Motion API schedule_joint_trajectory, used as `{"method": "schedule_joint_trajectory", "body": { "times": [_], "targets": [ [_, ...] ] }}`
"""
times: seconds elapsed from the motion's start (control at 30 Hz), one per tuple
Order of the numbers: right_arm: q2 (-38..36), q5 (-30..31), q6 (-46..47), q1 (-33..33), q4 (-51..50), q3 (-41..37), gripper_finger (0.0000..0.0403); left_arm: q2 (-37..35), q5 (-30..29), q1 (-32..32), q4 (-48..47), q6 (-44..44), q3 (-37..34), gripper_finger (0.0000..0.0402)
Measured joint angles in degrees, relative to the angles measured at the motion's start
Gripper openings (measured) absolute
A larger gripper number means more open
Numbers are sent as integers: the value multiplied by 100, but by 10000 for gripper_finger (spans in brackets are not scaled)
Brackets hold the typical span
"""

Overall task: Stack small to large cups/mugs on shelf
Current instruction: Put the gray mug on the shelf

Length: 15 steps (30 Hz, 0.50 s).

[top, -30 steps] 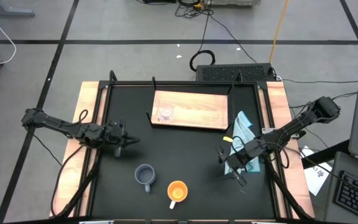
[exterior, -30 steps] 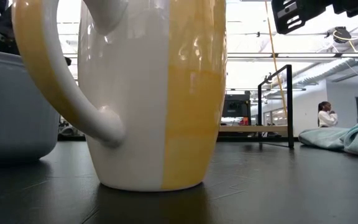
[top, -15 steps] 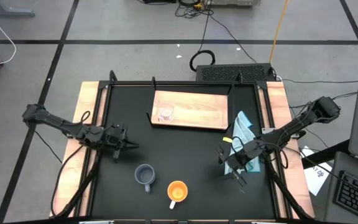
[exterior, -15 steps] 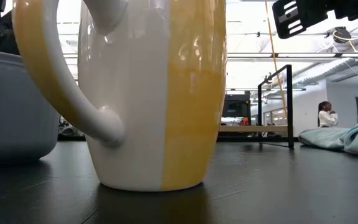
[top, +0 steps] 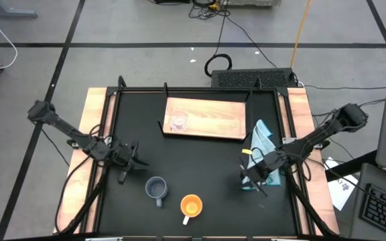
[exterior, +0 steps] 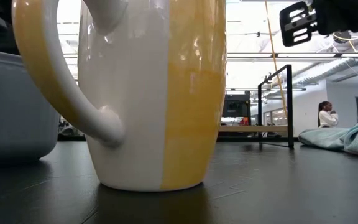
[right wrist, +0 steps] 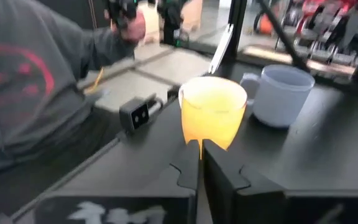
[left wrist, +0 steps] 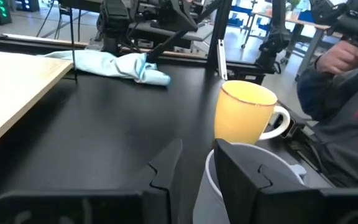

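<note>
Black bench (top: 200, 161) | left pincer (top: 127, 163) part-spread beside blue-grey mug (top: 156, 189), right pincer (top: 250, 179) closed, empty | straddle the rim squarely before clamping.

Glass cup (top: 178, 122) upright on wood shelf (top: 213, 119); blue-grey mug (top: 156, 189), orange mug (top: 191, 205) on table.

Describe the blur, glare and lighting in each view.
Low view: orange mug fills the frame, window glare on its glaze, bright backlit room behind. Right wrist view: motion-blurred, orange mug glowing. Left wrist view: blue-grey mug soft behind the near fingers. High view: evenly lit, sharp.
</note>
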Motion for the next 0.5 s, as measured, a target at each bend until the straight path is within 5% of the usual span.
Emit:
{"method": "schedule_joint_trajectory", "body": {
  "times": [0.3, 0.5],
  "targets": [
    [-1084, 667, 14, 10, 1427, -1346, 1, 36, -364, -289, 18, -64, 0, 97],
    [-1765, 896, 115, -4, 1526, -1938, 0, 191, -357, -294, -208, -967, 0, 97]
  ]
}}
